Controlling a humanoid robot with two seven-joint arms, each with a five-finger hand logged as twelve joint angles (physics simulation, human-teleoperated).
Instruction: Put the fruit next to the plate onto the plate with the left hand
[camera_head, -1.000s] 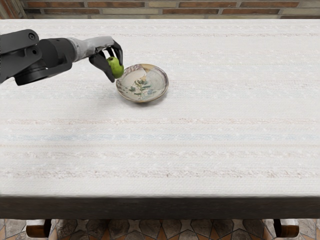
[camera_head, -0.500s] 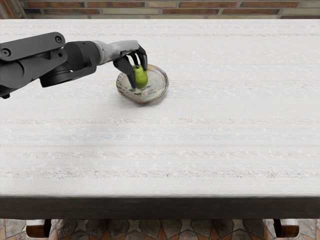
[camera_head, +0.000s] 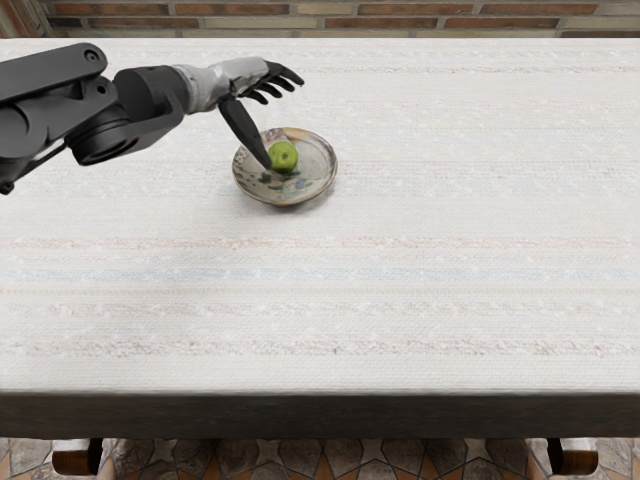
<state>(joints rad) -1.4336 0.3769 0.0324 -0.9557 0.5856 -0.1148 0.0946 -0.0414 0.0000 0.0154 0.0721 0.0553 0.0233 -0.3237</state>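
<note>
A small green fruit (camera_head: 283, 155) lies inside the patterned ceramic plate (camera_head: 312, 176) at the table's back left. My left hand (camera_head: 258, 103) hovers just above and to the left of the plate, open, with its fingers (camera_head: 277, 80) spread and the thumb pointing down toward the fruit. Nothing is in the hand. The left arm (camera_head: 90, 100) reaches in from the left edge. The right arm is out of view.
The white cloth-covered table (camera_head: 400, 280) stretches wide to the right and front of the plate. A brick wall (camera_head: 330, 15) runs along the far edge.
The left hand carried the fruit from beside the plate to over it, then let it go. The fruit now rests in the plate, and the fingers have opened and lifted away.
</note>
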